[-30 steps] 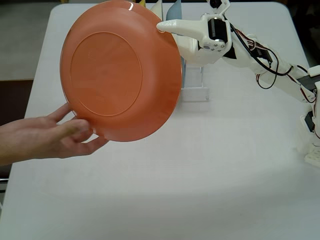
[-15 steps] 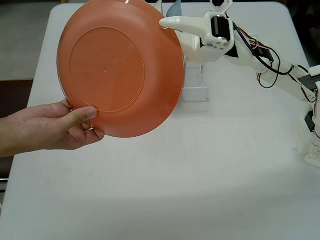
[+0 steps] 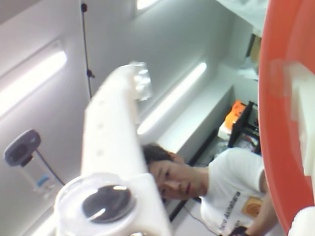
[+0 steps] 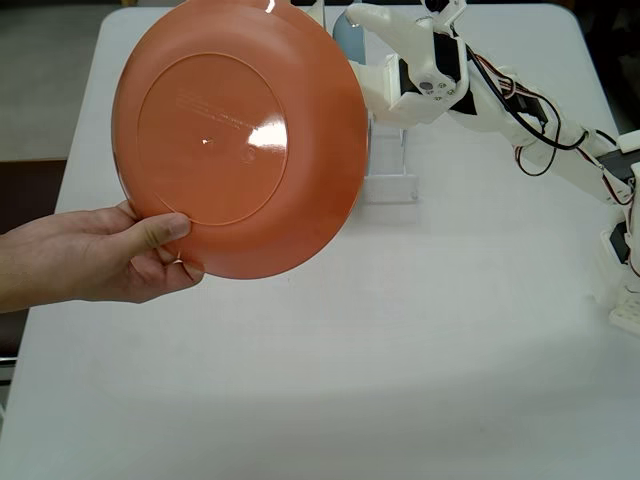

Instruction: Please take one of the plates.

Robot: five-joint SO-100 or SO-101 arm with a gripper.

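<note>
Plate (image 4: 240, 140) (held by a hand (image 4: 95, 255)) sits beside parted fingers (image 4: 375, 20).

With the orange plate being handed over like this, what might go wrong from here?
The plate hangs from a person's hand pinching only its lower rim, so it could tip or slip. The gripper sits at the plate's right edge with jaws apart; any arm move might knock it. The clear rack behind could get bumped.
</note>
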